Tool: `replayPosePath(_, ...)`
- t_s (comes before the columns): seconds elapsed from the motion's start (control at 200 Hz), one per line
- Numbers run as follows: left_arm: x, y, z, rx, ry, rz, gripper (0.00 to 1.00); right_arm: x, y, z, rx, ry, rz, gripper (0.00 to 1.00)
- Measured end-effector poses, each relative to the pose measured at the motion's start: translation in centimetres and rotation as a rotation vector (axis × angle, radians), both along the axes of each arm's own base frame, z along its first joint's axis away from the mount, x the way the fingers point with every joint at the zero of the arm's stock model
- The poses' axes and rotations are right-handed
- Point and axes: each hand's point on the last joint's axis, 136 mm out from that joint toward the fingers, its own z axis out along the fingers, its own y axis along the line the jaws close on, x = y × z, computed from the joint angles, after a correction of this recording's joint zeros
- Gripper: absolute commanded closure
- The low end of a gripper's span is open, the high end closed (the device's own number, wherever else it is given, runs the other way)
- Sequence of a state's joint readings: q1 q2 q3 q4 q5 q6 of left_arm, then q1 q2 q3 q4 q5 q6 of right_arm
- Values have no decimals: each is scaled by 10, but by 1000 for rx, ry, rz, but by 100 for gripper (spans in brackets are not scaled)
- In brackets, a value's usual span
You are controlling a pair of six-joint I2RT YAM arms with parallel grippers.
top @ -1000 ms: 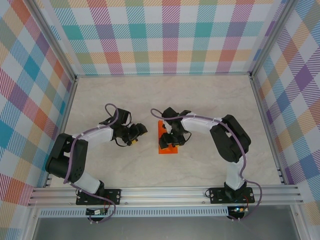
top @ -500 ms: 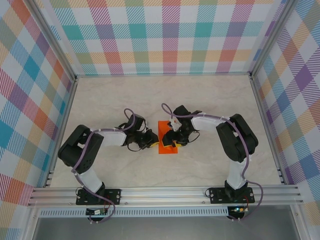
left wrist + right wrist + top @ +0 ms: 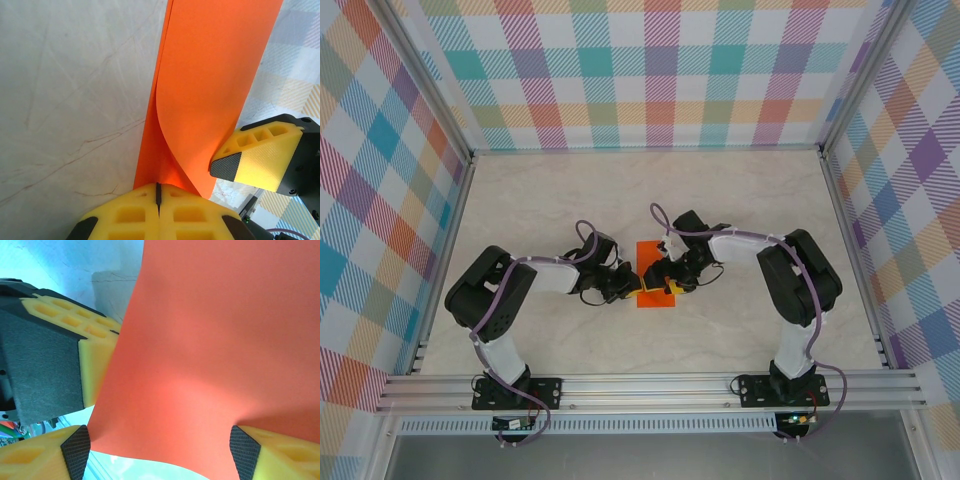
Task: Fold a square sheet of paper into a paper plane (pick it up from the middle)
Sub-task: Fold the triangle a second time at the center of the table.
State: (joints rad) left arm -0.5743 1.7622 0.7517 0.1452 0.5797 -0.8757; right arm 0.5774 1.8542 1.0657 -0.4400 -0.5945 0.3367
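**Two arms meet at an orange sheet, mid-table**

Two YAM arms bend inward over a pale marble table (image 3: pixel 570 190) walled on three sides in plaid (image 3: pixel 660 70). Open marble lies between the work and every wall. The square sheet of paper (image 3: pixel 656 260), bright orange, lies at the centre of the overhead frame as a narrow upright strip. It is well apart from the table's edges. The left gripper (image 3: pixel 628 284) sits at the strip's lower left and the right gripper (image 3: pixel 667 283) at its lower right, near each other.

The left wrist view adds detail the overhead view lacks. One layer of the sheet (image 3: pixel 210 75) lies flat on the marble, and another curls up in a smooth bend. The left gripper (image 3: pixel 158 192) has its yellow fingers pressed together on the sheet's near edge. One right-gripper finger, with a dark pad, sits at lower right, just beside the sheet.

In the right wrist view the orange face looks smooth and uncreased. The right gripper (image 3: pixel 160 452) has its fingers (image 3: pixel 75 452) spread wide at the bottom corners, with the sheet spanning the gap.
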Motion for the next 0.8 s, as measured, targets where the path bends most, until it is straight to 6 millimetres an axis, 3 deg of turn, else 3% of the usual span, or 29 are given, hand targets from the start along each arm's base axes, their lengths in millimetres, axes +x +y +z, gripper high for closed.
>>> replayPosePath(0.13, 1, -2, 0, -8, -6, -3, 99, 6, 0, 1, 6, -21, -22, 32)
replayPosePath(0.23, 1, -2, 0, -7, -7, -3, 99, 13, -3, 1, -11, -58, -46, 47)
replayPosePath(0.375, 1, -2, 0, -8, -7, -4, 100, 17, -9, 4, -29, -92, -77, 56)
replayPosePath(0.8, 1, -2, 1, -10, -10, -8, 99, 21, -22, -15, -119, -100, -126, 66)
